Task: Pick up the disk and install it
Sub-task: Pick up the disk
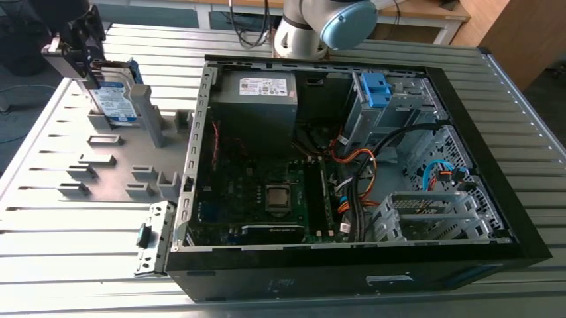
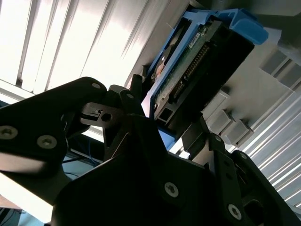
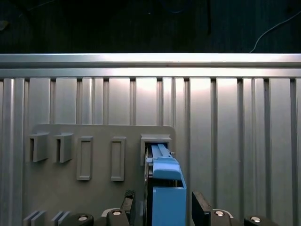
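Ribbed aluminium desk [image 1: 79, 232], open computer case [image 1: 354, 152] centre, wooden cabinet [image 1: 521, 33] at one o'clock. At ten o'clock the disk [image 1: 115, 99] stands upright on the grey fixture plate [image 1: 44, 159], jaws spread either side, slim gaps showing.

In the exterior view the metal table [image 1: 79, 238] beside the disk [image 1: 115, 103] shines white with glare, while the computer case [image 1: 354, 281], well apart from the disk, is dim and shadowy inside. In the second wrist view bright light washes out the table behind the disk. In the first wrist view everything past the disk and table edge is black.
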You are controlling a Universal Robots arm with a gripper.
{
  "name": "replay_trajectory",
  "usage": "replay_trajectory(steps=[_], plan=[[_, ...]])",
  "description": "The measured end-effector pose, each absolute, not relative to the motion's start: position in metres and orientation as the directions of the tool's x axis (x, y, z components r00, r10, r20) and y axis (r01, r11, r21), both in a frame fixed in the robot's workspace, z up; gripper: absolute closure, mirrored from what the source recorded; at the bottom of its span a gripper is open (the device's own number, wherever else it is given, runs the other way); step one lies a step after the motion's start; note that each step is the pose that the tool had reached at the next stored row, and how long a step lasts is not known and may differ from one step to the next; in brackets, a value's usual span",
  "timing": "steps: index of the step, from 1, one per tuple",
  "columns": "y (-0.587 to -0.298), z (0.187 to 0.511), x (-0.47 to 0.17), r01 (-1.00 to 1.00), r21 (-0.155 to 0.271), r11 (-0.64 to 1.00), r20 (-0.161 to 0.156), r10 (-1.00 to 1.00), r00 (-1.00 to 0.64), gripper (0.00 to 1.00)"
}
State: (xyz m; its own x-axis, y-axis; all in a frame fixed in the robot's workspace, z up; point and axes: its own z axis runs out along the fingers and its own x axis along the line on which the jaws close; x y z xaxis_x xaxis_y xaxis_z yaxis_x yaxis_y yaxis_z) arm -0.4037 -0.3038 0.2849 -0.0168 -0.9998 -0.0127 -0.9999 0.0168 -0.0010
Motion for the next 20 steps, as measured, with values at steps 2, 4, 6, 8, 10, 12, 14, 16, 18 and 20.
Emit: replay_trajectory(steps=[2, 4, 6, 8, 10, 12, 14, 16, 18, 20], plan=[[-0.3037, 0.2825, -0.4037, -1.000, -0.001, 0.017, -0.013, -1.000, -0.017, 0.42], [-0.3038, 0.2806, -0.4037, -1.000, -0.001, 0.016, -0.013, -1.000, -0.016, 0.42], [-0.3038, 0.2800, -0.4037, -1.000, -0.001, 0.016, -0.013, -1.000, -0.016, 0.42], [-0.3037, 0.2800, -0.4037, -1.000, -0.001, 0.016, -0.013, -1.000, -0.016, 0.42], [-0.3037, 0.2798, -0.4037, -1.000, -0.001, 0.016, -0.013, -1.000, -0.016, 0.42], [-0.3038, 0.2798, -0.4037, -1.000, -0.001, 0.016, -0.013, -1.000, -0.016, 0.42], [-0.3038, 0.2798, -0.4037, -1.000, -0.001, 0.016, -0.013, -1.000, -0.016, 0.49], [-0.3038, 0.2797, -0.4037, -1.000, -0.001, 0.016, -0.013, -1.000, -0.016, 0.55], [-0.3038, 0.2797, -0.4037, -1.000, -0.001, 0.016, -0.013, -1.000, -0.016, 0.61], [-0.3038, 0.2796, -0.4037, -1.000, -0.001, 0.016, -0.013, -1.000, -0.016, 0.64]])
